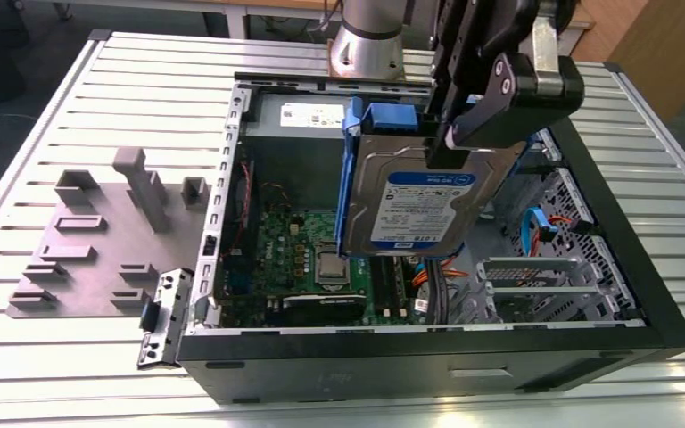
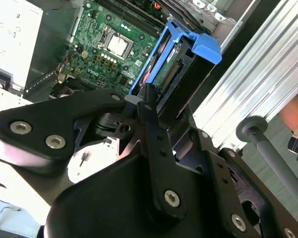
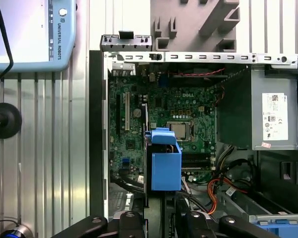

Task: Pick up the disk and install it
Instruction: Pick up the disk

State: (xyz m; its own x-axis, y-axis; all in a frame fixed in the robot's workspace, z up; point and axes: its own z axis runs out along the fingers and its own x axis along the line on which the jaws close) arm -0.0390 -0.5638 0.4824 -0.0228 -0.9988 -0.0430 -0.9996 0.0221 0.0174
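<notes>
Gripper [image 1: 459,143]: closed on the upper end of the disk, one finger pressed on its label face
Disk [image 1: 424,203]: held on edge in its blue carrier frame, above the open computer case [image 1: 438,343], touching nothing else
Under the disk: green motherboard [image 1: 283,250], apart from it
Power-supply box [image 3: 275,116]: inside the case, at one corner
Grey fixture [image 1: 93,241]: on the slatted table [image 1: 33,374], beside the case at the exterior view's left

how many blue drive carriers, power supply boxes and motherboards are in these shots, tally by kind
blue drive carrier: 1, the one round the disk
power supply box: 1
motherboard: 1
total: 3
</notes>
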